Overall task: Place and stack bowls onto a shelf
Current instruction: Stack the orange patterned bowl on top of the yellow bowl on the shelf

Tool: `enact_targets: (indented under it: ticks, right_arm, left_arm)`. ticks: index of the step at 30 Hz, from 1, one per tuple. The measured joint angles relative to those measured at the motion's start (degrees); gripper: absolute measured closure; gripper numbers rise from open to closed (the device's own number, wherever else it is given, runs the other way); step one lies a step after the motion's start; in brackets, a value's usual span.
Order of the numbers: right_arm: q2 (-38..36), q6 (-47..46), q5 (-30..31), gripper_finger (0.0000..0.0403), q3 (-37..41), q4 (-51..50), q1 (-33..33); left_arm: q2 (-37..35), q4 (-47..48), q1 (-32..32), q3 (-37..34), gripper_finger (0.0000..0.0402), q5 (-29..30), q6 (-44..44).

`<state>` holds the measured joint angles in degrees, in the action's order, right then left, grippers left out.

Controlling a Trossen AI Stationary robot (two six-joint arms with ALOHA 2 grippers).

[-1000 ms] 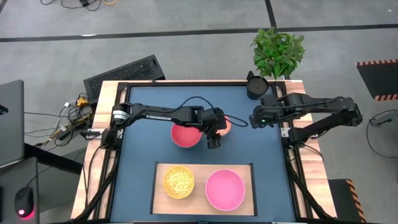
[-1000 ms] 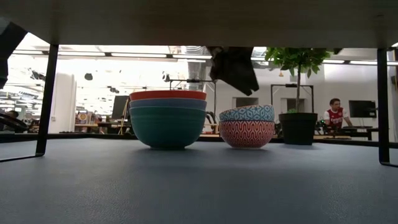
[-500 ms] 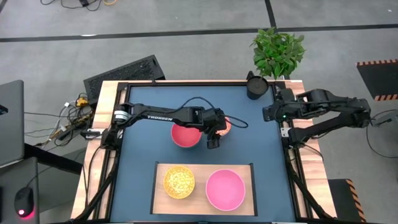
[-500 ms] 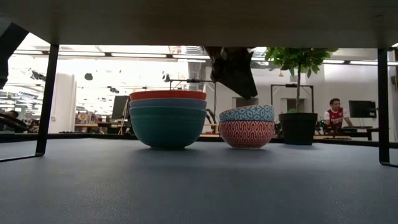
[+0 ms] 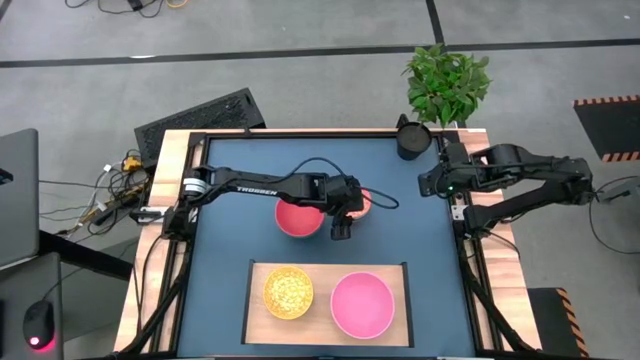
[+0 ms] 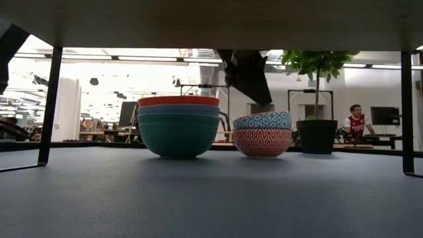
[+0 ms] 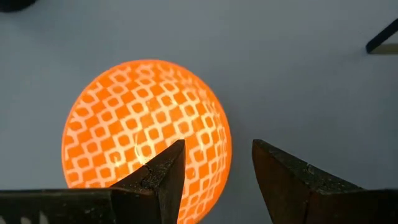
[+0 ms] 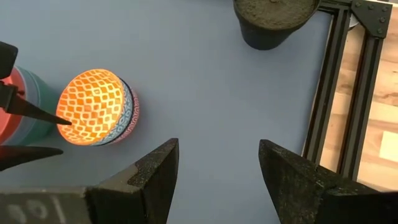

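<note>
On the dark blue tabletop stands a stack of wide bowls, red on top and green at the bottom. Beside it is a small stack of two patterned bowls; its top bowl is light blue outside and orange-latticed inside. The pale wooden shelf near the front edge carries a yellow patterned bowl and a pink bowl. My left gripper hangs open just above the small stack's rim, one finger over the inside, one outside. My right gripper is open near the table's right edge.
A dark pot stands at the table's far right corner, with a plant growing in it. Black frame rails run along the table's sides. A person sits far off in the room behind.
My right gripper has shifted a little toward the table's right edge. My left gripper has come down a little over the small patterned stack. The bowls have stayed put.
</note>
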<state>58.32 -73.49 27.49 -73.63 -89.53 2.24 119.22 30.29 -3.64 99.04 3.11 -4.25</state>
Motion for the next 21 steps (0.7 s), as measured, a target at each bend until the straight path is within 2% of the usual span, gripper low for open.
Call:
enact_targets:
  ticks: [9, 16, 21]
  right_arm:
    - [0.2, 0.0, -0.3, 0.0154, 0.0, 0.0, 0.0]
    - [0.2, 0.0, -0.4, 0.0154, 0.0, 0.0, 0.0]
    - [0.2, 0.0, -0.4, 0.0154, 0.0, 0.2, 0.0]
  left_arm:
    - [0.1, 0.7, 0.0, 0.0, 0.0230, 0.2, -1.1]
    - [2.9, 2.5, 0.4, 0.0, 0.0230, -1.2, -1.1]
    - [2.8, 3.4, 0.5, 0.4, 0.0230, 1.6, -0.7]
